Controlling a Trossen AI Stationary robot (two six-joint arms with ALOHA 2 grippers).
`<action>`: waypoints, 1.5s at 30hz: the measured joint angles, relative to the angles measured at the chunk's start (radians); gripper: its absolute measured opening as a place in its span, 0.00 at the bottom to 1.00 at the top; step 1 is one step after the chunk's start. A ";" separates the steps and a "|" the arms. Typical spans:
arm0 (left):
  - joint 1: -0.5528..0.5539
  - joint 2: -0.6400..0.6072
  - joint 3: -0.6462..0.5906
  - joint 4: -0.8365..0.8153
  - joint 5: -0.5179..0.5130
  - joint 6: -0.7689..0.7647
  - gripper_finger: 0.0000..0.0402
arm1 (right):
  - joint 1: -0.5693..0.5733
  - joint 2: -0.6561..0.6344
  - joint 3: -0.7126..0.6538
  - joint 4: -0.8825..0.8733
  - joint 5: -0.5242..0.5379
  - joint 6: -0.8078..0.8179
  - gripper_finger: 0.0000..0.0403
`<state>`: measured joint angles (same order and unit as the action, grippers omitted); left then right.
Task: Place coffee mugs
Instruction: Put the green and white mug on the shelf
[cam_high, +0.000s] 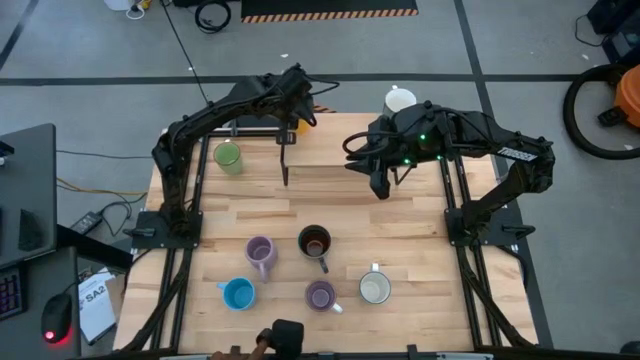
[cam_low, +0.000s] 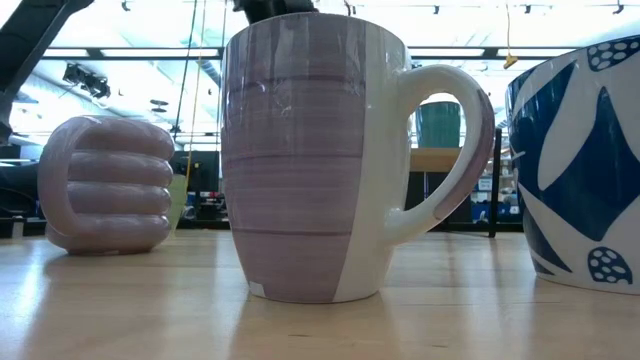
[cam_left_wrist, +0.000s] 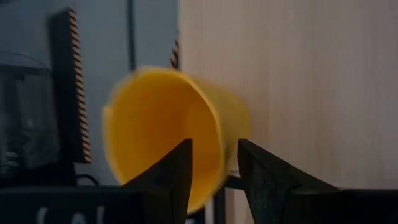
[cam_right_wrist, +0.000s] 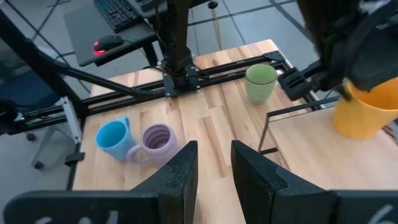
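An orange mug stands at the table's far edge, also seen in the right wrist view. My left gripper is over it, open and slanting down, one finger inside the mug's mouth and one outside its wall. My right gripper hangs open and empty above the table's middle right. A green mug stands upright at the far left. A white mug sits at the far right edge. My left gripper has the orange mug's wall at the rim between its parted fingers, coming from above at a slant. The picture is blurred, so I cannot tell whether either finger touches the wall. The mug rests on a raised wooden shelf.
Toward the near edge stand a lilac fist-shaped mug, a dark mug, a blue mug, a lilac striped mug and a white patterned mug. A thin black frame stands near the orange mug. Bare wood lies mid-table.
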<state>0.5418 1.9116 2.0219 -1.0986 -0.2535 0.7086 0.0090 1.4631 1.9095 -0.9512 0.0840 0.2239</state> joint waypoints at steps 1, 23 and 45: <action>-0.003 -0.008 0.001 0.016 0.001 -0.005 0.33 | 0.000 0.000 0.000 0.000 -0.008 0.001 0.25; -0.035 -0.201 0.002 -0.214 0.361 -0.606 0.33 | 0.003 0.000 0.000 0.000 -0.089 -0.083 0.25; -0.120 -0.466 -0.444 -0.004 0.255 -0.730 0.33 | 0.004 0.000 0.000 0.013 -0.135 -0.089 0.25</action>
<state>0.4215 1.4461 1.5777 -1.1030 0.0016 -0.0215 0.0128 1.4631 1.9095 -0.9382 -0.0505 0.1351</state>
